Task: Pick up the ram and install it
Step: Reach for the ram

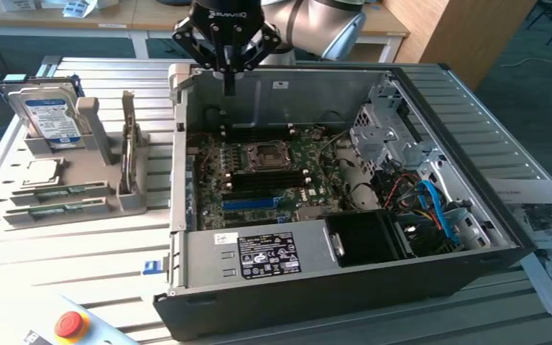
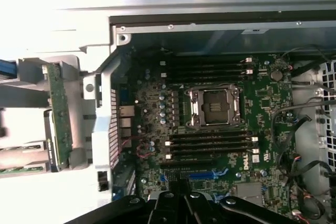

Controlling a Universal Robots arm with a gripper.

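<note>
Ram: long, thin grn stick, on edge in grey holder.

Arm runs off the top of the exterior view, and the papers get chopped at its right edge. Power supply label text is way too tiny to read. Wrist view cuts off most of the gripper.

DELL logo on green motherboard, other labels unreadable

Bare metal case, glossy green motherboard
</note>
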